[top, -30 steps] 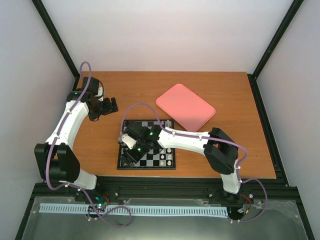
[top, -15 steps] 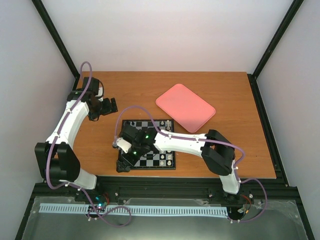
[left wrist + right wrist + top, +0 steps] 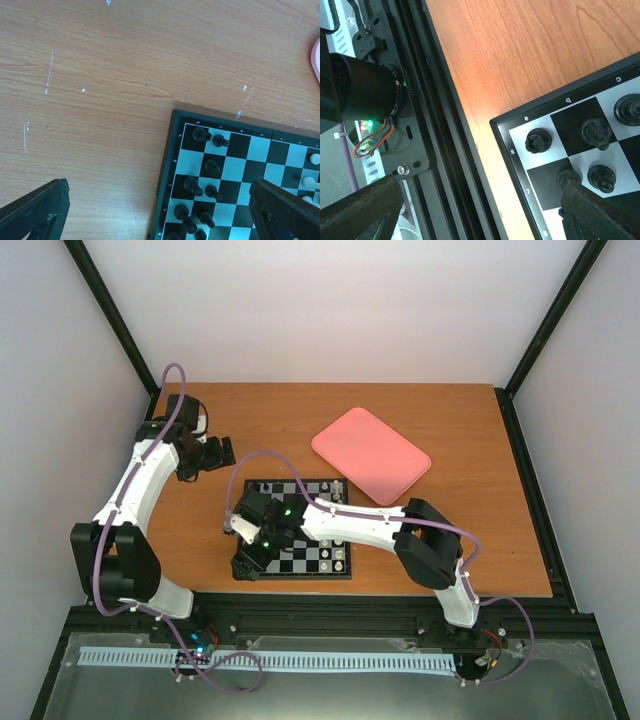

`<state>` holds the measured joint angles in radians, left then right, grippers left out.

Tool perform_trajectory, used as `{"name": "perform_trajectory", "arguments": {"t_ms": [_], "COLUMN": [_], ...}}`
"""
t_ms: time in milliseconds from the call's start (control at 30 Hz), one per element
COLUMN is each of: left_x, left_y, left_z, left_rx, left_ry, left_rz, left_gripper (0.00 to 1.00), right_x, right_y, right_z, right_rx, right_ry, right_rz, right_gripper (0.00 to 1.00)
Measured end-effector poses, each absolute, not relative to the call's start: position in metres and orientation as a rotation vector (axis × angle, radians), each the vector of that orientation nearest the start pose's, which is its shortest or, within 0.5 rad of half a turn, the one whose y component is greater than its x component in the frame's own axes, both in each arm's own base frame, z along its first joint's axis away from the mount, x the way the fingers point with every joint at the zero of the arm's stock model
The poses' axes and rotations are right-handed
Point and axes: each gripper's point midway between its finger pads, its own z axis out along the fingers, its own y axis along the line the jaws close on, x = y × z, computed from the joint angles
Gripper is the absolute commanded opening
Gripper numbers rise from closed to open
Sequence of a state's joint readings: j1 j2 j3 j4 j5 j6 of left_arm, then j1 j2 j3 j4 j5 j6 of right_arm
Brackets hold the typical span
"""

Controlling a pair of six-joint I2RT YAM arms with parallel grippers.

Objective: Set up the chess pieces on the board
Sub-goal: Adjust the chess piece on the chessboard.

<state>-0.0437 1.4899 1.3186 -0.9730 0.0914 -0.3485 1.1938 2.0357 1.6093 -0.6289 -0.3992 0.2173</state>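
Note:
The board (image 3: 300, 575) lies near the table's front edge. Several black chess pieces (image 3: 202, 134) stand in its left two columns, and a few white pieces (image 3: 314, 159) stand at its right. My left gripper (image 3: 222, 452) hovers over bare wood to the far left of the board, open and empty; in the left wrist view (image 3: 160, 220) the board's corner (image 3: 167, 170) lies between its fingers. My right gripper (image 3: 245, 562) is open and empty over the board's near-left corner (image 3: 518, 175). Its right finger (image 3: 600, 210) sits over black pieces (image 3: 538, 140).
A pink tray (image 3: 370, 455) lies at the back right, touching the board's far right corner. The black frame rail (image 3: 435, 150) runs along the table's front edge, right under my right gripper. The left arm's base (image 3: 365, 90) stands beside it.
My right gripper has moved only slightly left, still over the board's near-left corner. The left arm has hardly moved.

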Motion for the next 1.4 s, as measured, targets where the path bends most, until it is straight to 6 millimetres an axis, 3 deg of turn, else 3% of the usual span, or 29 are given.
{"name": "perform_trajectory", "arguments": {"t_ms": [1100, 1400], "left_x": [0.351, 0.351], "left_y": [-0.031, -0.031], "left_z": [0.169, 0.169], "left_rx": [-0.381, -0.382], "left_ry": [2.708, 2.710], "left_rz": [-0.233, -0.232], "left_gripper": [1.00, 1.00], "right_x": [0.123, 0.125], "right_y": [0.489, 0.487], "right_z": [0.093, 0.075], "right_rx": [-1.492, -1.499], "right_ry": [2.463, 2.493], "right_rz": [0.904, 0.854], "right_gripper": [1.00, 1.00]}}
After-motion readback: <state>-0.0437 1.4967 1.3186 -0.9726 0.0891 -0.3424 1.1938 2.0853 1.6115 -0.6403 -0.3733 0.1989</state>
